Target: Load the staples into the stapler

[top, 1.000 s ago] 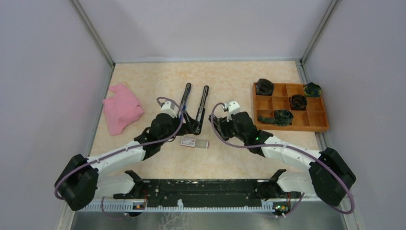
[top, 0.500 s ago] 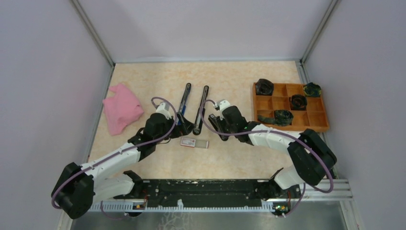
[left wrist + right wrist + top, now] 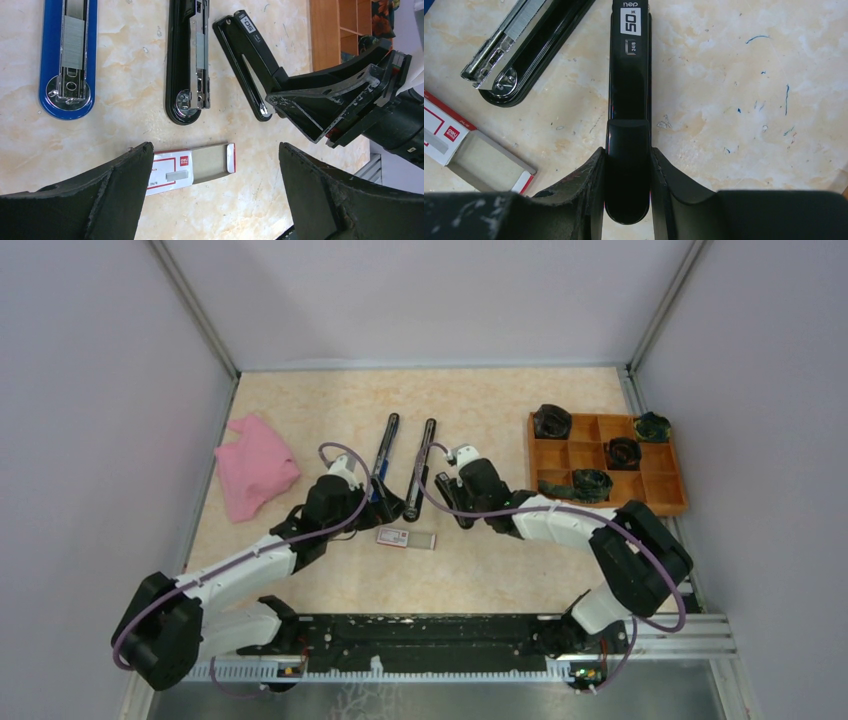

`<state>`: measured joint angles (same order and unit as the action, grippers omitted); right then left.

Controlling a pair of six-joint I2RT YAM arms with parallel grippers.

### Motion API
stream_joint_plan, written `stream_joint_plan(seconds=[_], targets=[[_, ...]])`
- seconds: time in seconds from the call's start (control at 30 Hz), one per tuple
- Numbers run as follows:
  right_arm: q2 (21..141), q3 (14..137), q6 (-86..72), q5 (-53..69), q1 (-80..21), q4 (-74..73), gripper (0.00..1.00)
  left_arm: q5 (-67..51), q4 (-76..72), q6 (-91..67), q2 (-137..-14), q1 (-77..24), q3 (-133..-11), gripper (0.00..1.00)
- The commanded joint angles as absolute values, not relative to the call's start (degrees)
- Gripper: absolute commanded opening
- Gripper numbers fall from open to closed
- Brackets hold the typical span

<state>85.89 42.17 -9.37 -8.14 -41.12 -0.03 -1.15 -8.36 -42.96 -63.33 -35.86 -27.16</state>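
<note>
White card with red print, slid half open to show a grey tray: the staple box [image 3: 192, 167] lies flat on the marbled tabletop [image 3: 480, 410], near the front and between my two arms. One short grey strip of staples [image 3: 177, 175] is printed on top of it. My left gripper [image 3: 215, 149] hangs over the box, jaws spread wide with nothing between them. To the right, my right gripper [image 3: 628, 172] is clamped on the near end of a black stapler arm [image 3: 630, 65] (white label reading 50, with 24/6 under it), which points away from me. Beside that arm sits a black stapler base [image 3: 187, 60], its metal channel facing up. Further left is a blue stapler base [image 3: 67, 55] with staples in its channel. Pink cloth [image 3: 255, 465] lies at far left, and a wooden tray [image 3: 640, 508] holding dark rolled items stands at far right.
</note>
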Motion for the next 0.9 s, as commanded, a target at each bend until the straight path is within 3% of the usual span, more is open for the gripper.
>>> stream_joint_plan(seconds=[0.0, 0.63, 0.87], targets=[[88.64, 42.59, -10.9, -10.54, -40.78, -5.78, 0.0, -2.59, -9.47, -43.93, -64.12, -35.43, -27.69, 1.0], [93.9, 47.13, -15.03, -11.66, -41.73, -11.38, 0.0, -3.73, -10.12, -45.37, -64.63, -34.99, -27.21, 1.0], [90.61, 49.92, -17.04, -16.19, -36.34, -12.11, 0.0, -3.17, -8.34, -44.69, -61.77, -34.5, -27.62, 1.0]])
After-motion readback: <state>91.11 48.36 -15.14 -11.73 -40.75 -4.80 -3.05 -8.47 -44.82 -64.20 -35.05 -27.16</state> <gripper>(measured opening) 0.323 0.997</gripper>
